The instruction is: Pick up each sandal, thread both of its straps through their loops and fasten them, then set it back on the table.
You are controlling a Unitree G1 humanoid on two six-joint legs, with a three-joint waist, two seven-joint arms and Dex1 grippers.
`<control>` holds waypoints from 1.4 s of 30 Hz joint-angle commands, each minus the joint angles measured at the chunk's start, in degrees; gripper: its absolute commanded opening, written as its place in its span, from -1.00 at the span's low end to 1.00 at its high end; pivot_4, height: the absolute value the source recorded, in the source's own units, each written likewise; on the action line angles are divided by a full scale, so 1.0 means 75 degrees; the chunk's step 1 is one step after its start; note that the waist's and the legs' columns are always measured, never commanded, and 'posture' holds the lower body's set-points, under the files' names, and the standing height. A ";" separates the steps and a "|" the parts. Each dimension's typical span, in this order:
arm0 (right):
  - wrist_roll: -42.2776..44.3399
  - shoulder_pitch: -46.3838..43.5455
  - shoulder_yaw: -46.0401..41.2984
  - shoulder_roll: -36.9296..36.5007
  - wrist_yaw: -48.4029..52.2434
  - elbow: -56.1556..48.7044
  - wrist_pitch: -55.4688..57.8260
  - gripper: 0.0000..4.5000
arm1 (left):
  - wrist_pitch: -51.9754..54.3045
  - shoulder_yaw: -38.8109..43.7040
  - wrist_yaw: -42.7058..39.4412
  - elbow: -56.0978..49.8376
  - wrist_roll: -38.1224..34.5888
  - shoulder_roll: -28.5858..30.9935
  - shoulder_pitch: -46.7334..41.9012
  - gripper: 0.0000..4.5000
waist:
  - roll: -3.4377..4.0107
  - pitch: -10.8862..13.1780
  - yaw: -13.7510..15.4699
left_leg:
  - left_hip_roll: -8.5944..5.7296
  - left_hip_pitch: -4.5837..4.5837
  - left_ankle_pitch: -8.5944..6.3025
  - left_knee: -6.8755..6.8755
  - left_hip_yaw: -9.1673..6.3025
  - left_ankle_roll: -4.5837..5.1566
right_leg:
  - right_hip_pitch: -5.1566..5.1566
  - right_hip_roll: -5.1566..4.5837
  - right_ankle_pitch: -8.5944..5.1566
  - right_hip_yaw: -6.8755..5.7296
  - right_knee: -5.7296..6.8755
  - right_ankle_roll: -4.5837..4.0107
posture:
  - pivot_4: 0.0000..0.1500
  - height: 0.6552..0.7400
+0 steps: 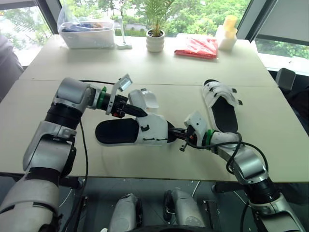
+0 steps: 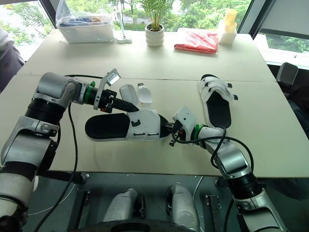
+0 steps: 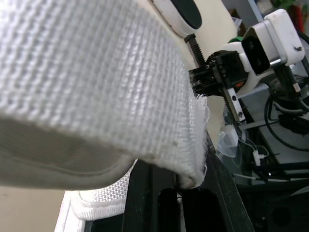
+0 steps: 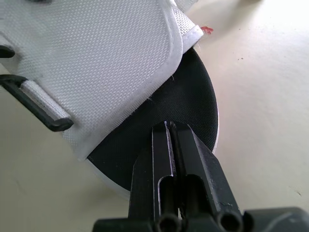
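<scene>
A white sandal with a black sole (image 1: 120, 131) lies near the table's front edge, toe pointing right. My left gripper (image 1: 138, 112) is shut on one of its white woven straps (image 3: 96, 87), which it holds lifted above the upper. My right gripper (image 4: 171, 129) is shut on the toe end of the sole (image 4: 193, 96), beside a black strap loop (image 4: 38, 104). The second sandal (image 1: 221, 106) lies flat to the right, further back, straps across its upper, untouched.
Along the far edge of the table (image 1: 270, 125) stand a clear plastic bin (image 1: 87, 34), a potted plant (image 1: 155, 41), a red packet (image 1: 197, 47) and pale containers (image 1: 227, 34). A chair (image 1: 286, 77) stands off the right edge.
</scene>
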 commanded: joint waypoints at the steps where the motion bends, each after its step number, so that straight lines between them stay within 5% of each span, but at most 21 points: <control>1: -0.0155 0.0166 0.0192 0.0010 -0.0022 0.0221 0.0229 -1.00 | -0.0252 0.0110 -0.0050 -0.0208 -0.0047 -0.0021 0.0021 -0.31 | 0.0000 0.0000 0.0006 | -0.0001 0.0000 0.0000 0.0000 0.0000 0.0000 | 0.0000 -0.0001 0.0000 0.0000 -0.0001 0.0000 | 1.00 0.74; 4: -0.0157 0.0147 0.0202 -0.0006 -0.0011 0.0228 0.0240 -1.00 | 0.0094 0.0487 -0.0074 -0.0083 -0.0321 0.0018 -0.0093 0.34 | 0.0000 0.0000 0.0011 | -0.0001 -0.0001 0.0000 0.0001 -0.0001 0.0000 | 0.0001 -0.0002 0.0000 0.0000 -0.0001 0.0000 | 1.00 0.74; 16: -0.0136 0.0044 0.0221 0.0015 0.0024 0.0334 0.0221 -1.00 | 0.1064 0.0816 -0.0032 -0.0623 -0.0986 0.0433 0.0056 0.34 | 0.0000 0.0000 -0.0005 | -0.0001 0.0003 0.0000 0.0000 -0.0001 0.0000 | 0.0002 -0.0002 0.0000 0.0000 0.0001 0.0000 | 1.00 0.74; 19: -0.0120 0.0039 0.0202 0.0045 0.0005 0.0341 0.0223 -1.00 | 0.1150 0.0850 0.0161 -0.0780 -0.1049 0.0297 0.0204 -0.02 | 0.0000 0.0000 -0.0005 | 0.0000 0.0003 0.0000 0.0000 -0.0002 0.0000 | 0.0001 -0.0002 0.0000 0.0000 0.0002 0.0000 | 1.00 0.74; 23: -0.0075 0.0028 0.0130 0.0085 -0.0030 0.0322 0.0289 -1.00 | 0.0968 0.0661 0.0160 -0.1283 -0.1087 0.0373 0.0526 -0.92 | 0.0000 0.0000 -0.0025 | 0.0001 0.0004 0.0000 0.0001 -0.0001 -0.0001 | 0.0001 -0.0002 0.0000 0.0000 0.0002 0.0000 | 1.00 0.74; 24: -0.0075 0.0031 0.0119 0.0079 -0.0024 0.0316 0.0289 -1.00 | 0.0918 0.0631 0.0161 -0.1348 -0.1073 0.0393 0.0587 -0.99 | 0.0000 0.0000 -0.0023 | 0.0001 0.0004 0.0000 0.0000 -0.0001 -0.0001 | 0.0001 -0.0002 0.0000 0.0000 0.0003 0.0000 | 1.00 0.74; 31: -0.0102 0.0088 0.0098 0.0021 -0.0007 0.0283 0.0269 -1.00 | 0.0373 0.0453 -0.0508 -0.1692 -0.1195 0.0725 0.0741 -0.99 | 0.0001 0.0000 -0.0021 | 0.0001 0.0005 0.0001 0.0000 -0.0001 -0.0002 | 0.0000 -0.0001 0.0000 0.0001 0.0003 -0.0001 | 1.00 0.74; 42: -0.0159 0.0127 0.0185 0.0009 -0.0014 0.0216 0.0259 -1.00 | 0.0846 0.0210 -0.0242 -0.1267 -0.1243 0.0172 0.0184 -0.99 | 0.0001 0.0000 -0.0014 | 0.0000 0.0004 0.0001 0.0001 -0.0001 -0.0001 | 0.0003 0.0000 0.0000 0.0001 0.0002 0.0000 | 1.00 0.74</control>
